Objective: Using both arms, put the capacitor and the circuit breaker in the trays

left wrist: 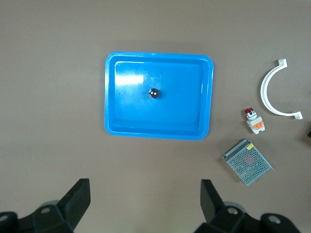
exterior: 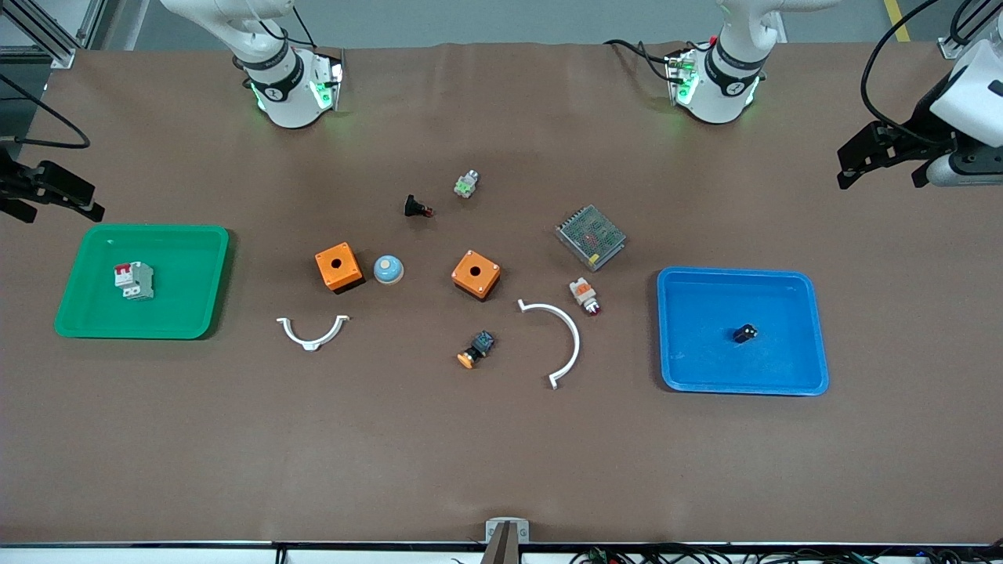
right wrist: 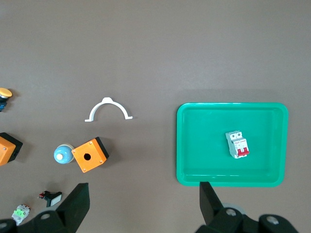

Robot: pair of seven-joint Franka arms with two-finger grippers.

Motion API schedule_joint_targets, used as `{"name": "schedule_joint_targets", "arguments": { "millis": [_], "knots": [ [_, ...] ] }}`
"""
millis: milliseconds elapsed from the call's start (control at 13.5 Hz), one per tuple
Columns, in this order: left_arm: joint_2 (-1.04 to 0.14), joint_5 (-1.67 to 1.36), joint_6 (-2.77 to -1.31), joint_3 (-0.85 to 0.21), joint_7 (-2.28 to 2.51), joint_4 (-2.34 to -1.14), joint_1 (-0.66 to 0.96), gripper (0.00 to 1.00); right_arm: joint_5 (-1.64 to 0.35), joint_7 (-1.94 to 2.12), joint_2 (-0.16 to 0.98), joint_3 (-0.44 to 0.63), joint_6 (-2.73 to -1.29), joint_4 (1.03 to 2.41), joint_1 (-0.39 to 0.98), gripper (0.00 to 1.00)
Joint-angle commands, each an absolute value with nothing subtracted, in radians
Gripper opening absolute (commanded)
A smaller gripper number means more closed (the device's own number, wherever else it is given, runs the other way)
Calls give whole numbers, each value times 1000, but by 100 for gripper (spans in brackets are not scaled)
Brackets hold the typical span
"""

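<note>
Green tray [exterior: 200, 276] held the circuit breaker [exterior: 135, 280] and the blue tray [exterior: 783, 307] held the capacitor [exterior: 745, 334], so both placements looked done, with only the arms' retreat possibly left. Right gripper [exterior: 48, 192] hung high at the right arm's end, fingers apart and empty, the breaker lying in its tray below it. Left gripper [exterior: 878, 155] hung high at the left arm's end, likewise spread and empty, the capacitor in its tray below.

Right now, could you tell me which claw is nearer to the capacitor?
Left. The left claw is open, up near the left arm's end of the table beside the blue tray holding the capacitor; the right claw is open by the green tray.
</note>
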State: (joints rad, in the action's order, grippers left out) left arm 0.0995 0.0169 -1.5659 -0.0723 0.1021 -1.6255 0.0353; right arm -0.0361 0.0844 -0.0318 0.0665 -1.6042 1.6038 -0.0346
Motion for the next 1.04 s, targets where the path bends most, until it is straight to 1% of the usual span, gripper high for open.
{"name": "schedule_joint_targets", "arguments": {
  "millis": [0,222,963],
  "knots": [
    [77,12,-1546,-72,95,-1588,34,100,-45,100,-51,69,-1601,1601,-40,100],
    [61,12,-1546,-72,97,-1569,34,100,-44,101,-48,67,-1597,1605,-37,100],
    [60,8,-1543,-74,101,-1569,40,100,-44,100,-48,66,-1597,1605,-35,100]
  ]
}}
